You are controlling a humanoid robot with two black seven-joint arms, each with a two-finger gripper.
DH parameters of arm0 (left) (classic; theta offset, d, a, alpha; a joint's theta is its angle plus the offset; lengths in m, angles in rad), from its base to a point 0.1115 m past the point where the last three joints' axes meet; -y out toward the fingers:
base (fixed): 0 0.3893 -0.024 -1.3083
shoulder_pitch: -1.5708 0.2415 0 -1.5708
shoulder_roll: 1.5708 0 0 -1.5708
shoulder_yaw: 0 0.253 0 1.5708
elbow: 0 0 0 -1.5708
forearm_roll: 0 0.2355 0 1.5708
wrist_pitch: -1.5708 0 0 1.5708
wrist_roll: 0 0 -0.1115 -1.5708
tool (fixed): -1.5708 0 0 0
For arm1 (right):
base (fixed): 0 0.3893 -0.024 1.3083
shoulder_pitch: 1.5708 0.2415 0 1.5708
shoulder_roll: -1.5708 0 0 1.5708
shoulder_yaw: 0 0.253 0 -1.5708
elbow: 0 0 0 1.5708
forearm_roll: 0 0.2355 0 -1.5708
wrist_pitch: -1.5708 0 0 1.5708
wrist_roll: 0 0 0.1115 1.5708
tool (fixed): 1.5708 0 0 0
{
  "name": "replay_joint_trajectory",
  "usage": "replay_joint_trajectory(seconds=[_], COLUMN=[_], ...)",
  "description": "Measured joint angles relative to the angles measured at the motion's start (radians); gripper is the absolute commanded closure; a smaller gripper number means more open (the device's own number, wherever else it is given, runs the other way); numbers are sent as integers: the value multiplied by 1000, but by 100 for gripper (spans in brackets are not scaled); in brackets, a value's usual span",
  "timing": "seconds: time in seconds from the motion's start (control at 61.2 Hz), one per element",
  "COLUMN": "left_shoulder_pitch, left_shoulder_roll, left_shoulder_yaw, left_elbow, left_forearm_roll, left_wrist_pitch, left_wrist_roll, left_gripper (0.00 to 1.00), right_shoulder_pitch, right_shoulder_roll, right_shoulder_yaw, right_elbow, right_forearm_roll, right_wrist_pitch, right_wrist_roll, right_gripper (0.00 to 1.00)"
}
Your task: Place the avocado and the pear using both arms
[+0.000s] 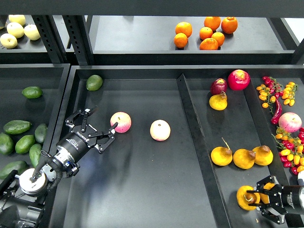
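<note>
Between the right gripper's (256,199) 2 fingers sits the pear (247,197), held close to the tray's near rim (223,209), so a loose pinch on that rounded skin could let it roll out. Up beyond the left gripper (97,124), whose fingers are spread wide and empty, lies the avocado (94,82) near the tray's far-left corner; an apple (120,122) just right of those fingers could get knocked, though open floor lies ahead.

On the black middle tray (142,190) I see two pink-yellow apples (120,122), well apart. On the upper shelf sits a cluster of seven round oranges (207,33), and pale yellow-green apples (19,29) at far left. Dark green avocados (18,137) fill the left bin. Right bin: red pomegranates (238,79), orange-yellow cherry tomatoes (275,92), red chillies (277,110).
</note>
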Motion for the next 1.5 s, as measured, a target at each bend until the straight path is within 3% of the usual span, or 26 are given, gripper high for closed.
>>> replay_joint_trajectory(seconds=[0.376, 0.849, 1.045, 1.143, 1.502], left_shoulder_pitch=[0, 0, 0, -1, -2], left_shoulder_roll=[0, 0, 0, 0, 0], left_shoulder_yaw=[4, 6, 6, 6, 9], left_elbow=[-3, -6, -6, -12, -8], left_forearm_roll=[-1, -1, 0, 0, -1], left_wrist_pitch=[0, 0, 0, 0, 0], left_wrist_roll=[0, 1, 1, 1, 0], left_gripper=[13, 13, 13, 13, 13], right_shoulder_pitch=[9, 104, 171, 179, 171], right_shoulder_roll=[-1, -65, -51, -9, 314], right_shoulder_yaw=[5, 21, 112, 185, 492], right_elbow=[-1, 95, 98, 98, 28], right_forearm_roll=[-31, 111, 215, 226, 182], right_wrist_pitch=[0, 0, 0, 0, 0], right_wrist_roll=[-1, -1, 0, 0, 0], right_gripper=[2, 1, 1, 2, 4])
